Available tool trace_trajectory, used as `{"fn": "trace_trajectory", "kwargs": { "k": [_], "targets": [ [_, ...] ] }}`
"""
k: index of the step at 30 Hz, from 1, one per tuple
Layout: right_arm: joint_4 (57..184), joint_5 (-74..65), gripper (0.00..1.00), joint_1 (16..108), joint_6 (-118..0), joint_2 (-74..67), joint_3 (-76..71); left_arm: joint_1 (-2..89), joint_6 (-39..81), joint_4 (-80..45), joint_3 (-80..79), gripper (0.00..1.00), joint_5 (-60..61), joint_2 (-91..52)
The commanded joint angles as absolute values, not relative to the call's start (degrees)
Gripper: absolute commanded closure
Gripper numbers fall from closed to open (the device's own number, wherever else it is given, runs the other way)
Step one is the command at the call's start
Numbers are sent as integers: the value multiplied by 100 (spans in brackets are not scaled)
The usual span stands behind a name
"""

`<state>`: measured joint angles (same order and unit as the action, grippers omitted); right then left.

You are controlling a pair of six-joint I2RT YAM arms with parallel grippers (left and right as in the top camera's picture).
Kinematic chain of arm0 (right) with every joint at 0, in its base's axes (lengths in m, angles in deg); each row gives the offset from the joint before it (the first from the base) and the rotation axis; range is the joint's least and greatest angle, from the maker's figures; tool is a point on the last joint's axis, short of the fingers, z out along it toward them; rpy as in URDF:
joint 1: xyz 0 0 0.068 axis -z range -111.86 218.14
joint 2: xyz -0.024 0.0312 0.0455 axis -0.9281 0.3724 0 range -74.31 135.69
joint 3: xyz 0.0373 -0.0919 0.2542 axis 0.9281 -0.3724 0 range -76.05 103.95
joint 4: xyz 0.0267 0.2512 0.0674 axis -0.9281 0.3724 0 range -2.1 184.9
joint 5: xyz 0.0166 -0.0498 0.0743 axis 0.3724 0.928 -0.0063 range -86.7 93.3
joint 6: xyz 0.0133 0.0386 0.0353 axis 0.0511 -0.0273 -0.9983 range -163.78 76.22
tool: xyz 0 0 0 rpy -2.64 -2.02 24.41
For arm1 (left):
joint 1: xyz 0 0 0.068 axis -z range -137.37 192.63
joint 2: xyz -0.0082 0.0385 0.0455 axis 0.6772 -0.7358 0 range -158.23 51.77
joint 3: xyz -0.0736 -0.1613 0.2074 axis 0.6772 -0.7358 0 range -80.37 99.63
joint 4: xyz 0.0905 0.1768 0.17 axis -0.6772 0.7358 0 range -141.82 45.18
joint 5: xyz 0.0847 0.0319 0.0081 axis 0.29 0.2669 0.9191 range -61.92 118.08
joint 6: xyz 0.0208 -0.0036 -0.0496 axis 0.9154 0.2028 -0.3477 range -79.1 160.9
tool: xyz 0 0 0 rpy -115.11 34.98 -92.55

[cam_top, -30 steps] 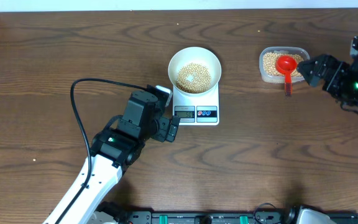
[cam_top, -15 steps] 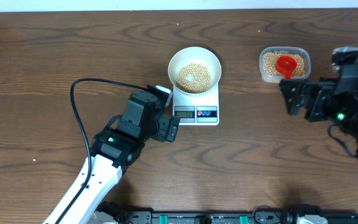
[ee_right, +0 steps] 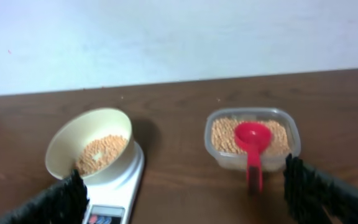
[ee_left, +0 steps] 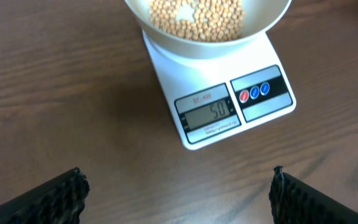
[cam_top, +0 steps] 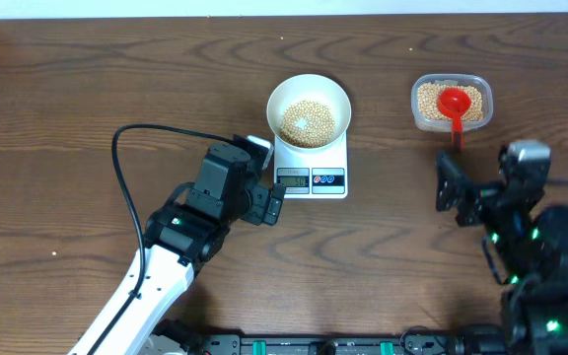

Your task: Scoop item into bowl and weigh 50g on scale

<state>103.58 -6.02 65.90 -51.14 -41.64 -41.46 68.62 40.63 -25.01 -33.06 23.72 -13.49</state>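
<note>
The white bowl (cam_top: 276, 94) stands on the white scale (cam_top: 331, 156) and holds a layer of tan beans (cam_top: 307, 122). In the left wrist view the scale's display (ee_left: 215, 112) reads 50. My left gripper (cam_top: 267, 179) hovers open just left of and in front of the scale, with only bare table between its fingers (ee_left: 67, 190). My right gripper (cam_top: 454, 197) is open and empty in front of the clear tub (cam_top: 418, 108), apart from it. The red scoop (cam_top: 454, 104) lies in the tub on more beans, its handle over the near rim.
A black cable (cam_top: 126, 187) loops from the left arm over the table's left half. The table's back edge meets a white wall (ee_right: 179, 37). In the right wrist view the bowl (ee_right: 73, 140) and the tub (ee_right: 253, 158) stand side by side with brown table between them.
My right arm has drawn back from the tub toward the near side of the table, leaving the scoop in the tub. The left arm, bowl and scale have not moved.
</note>
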Motion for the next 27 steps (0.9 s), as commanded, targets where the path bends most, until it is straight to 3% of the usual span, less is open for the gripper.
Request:
{"fn": "trace_trajectory", "kwargs": {
  "k": [1,15,27],
  "targets": [
    [9914,-451,1,6561,-5077,-4785,-4917,6869,3973,-2492,-3313,4,2359,-1373],
    [8439,782,1,6622,-5075,-6684,-7210,6869,3973,-2492,-3313,5,2359,-1373],
    [9154,1129,1,6620,-5077,-7401,-7573,6869,3973,-2492,-3313,5,2359,-1373]
  ]
}}
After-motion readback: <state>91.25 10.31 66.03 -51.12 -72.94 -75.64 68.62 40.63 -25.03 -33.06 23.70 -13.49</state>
